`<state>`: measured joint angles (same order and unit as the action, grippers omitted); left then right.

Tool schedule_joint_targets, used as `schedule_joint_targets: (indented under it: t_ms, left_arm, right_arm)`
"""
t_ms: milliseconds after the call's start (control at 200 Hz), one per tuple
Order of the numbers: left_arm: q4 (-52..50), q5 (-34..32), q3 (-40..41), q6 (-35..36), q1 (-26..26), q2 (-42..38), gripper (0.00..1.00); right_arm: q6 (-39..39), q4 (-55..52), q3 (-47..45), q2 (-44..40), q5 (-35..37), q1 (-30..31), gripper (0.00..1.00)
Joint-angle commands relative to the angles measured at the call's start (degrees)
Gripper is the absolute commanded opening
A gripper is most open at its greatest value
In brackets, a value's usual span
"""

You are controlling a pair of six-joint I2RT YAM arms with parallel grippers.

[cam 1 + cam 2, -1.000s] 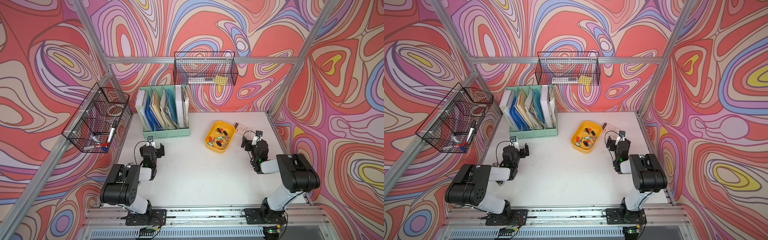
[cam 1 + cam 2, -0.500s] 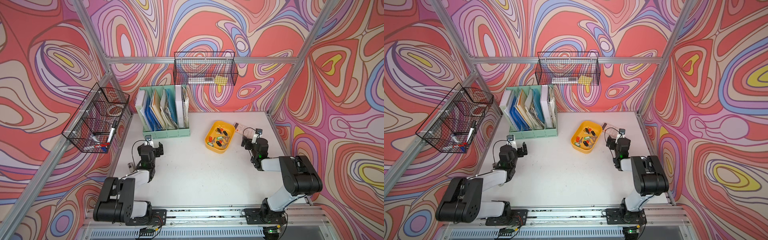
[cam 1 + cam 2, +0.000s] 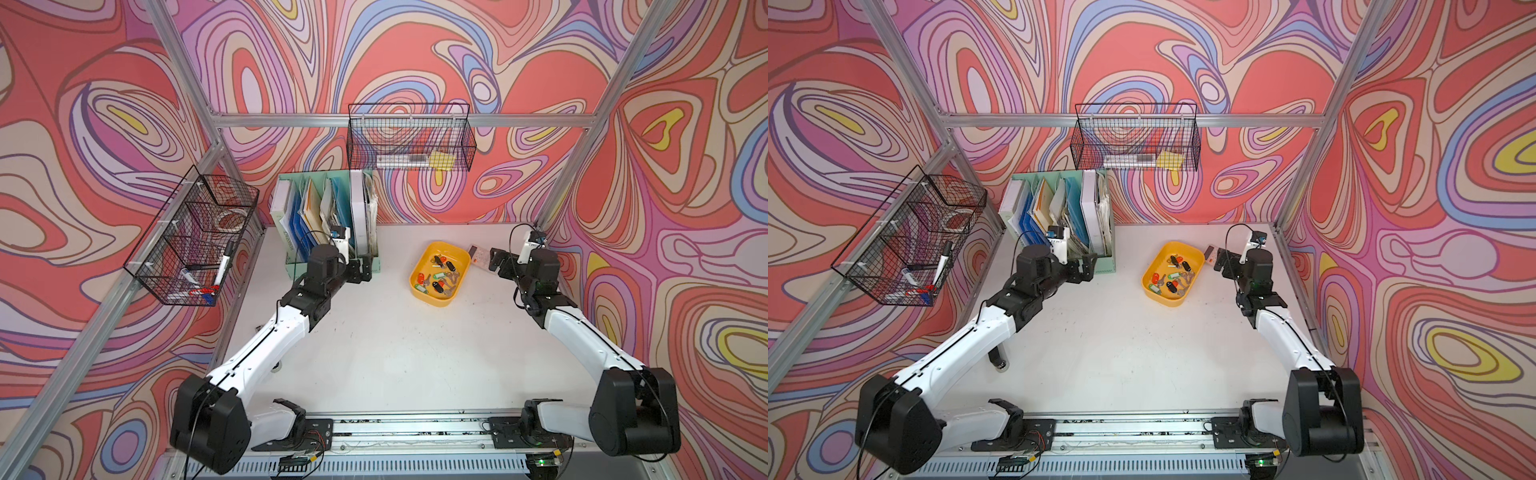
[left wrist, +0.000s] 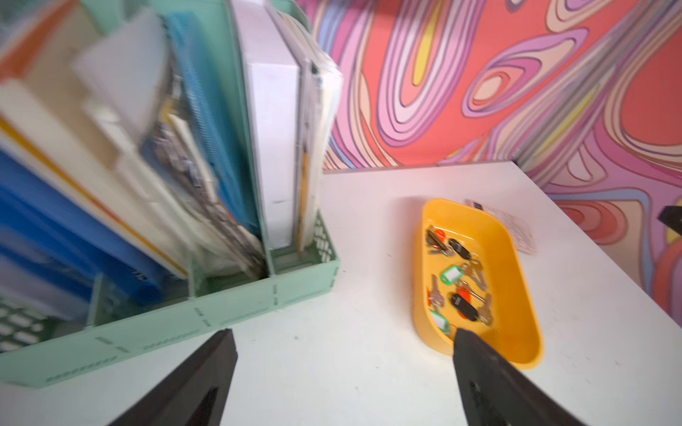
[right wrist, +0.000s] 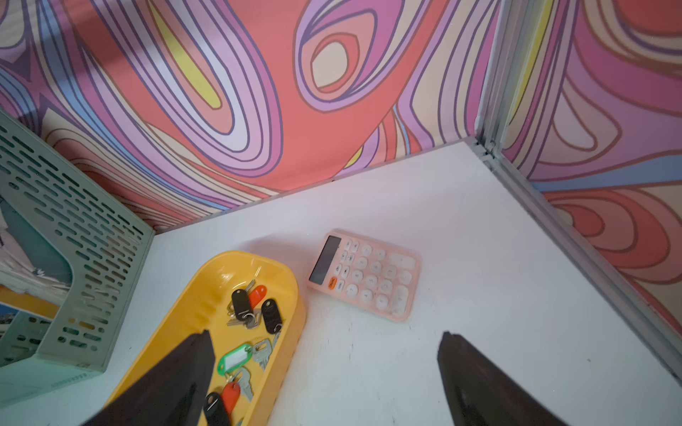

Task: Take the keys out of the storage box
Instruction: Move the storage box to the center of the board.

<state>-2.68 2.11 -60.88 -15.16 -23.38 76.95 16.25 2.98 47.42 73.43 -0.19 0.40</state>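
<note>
The keys (image 3: pixel 440 275) all lie in the yellow box (image 3: pixel 432 300), which sits on the surface toward the far right. The box's long axis runs away from the robot's base, slanting slightly rightward. The right claw (image 3: pixel 496 264), spread wide and empty, hovers just beside the box's far right end, near the calculator (image 3: pixel 478 257). From it the keys lie to the left and a little nearer the base. The left claw (image 3: pixel 359 270), also spread and empty, is by the file holder (image 3: pixel 289 262), well apart from the box. The right arm looks better placed for the first pick.
</note>
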Motion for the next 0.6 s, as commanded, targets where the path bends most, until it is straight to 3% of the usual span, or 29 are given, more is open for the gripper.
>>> schedule_joint_targets:
  t_ms: [0,145,340,471,596]
  left_arm:
    - [-14.6,6.7,-10.7,-1.1,-2.8,9.8,0.94]
    - [-23.1,8.8,-26.8,3.0,-5.7,23.8,0.9]
    - [-29.0,10.0,-41.0,4.3,-7.4,37.6,0.88]
    - [-34.8,12.0,-51.8,4.1,-8.1,46.7,0.79]
    - [-38.8,11.9,-60.4,3.7,-8.4,54.3,0.76]
  right_arm:
    - [3.4,-13.4,2.1,-1.3,-7.0,-0.1,0.98]
    - [4.3,-16.3,2.7,-2.4,-13.9,-0.1,0.98]
    - [3.7,-19.0,3.2,-3.7,-14.7,-0.1,0.98]
    - [4.1,-18.1,2.4,-4.2,-14.8,-0.1,0.98]
    - [3.9,-18.6,2.9,-3.7,-15.5,-0.1,0.98]
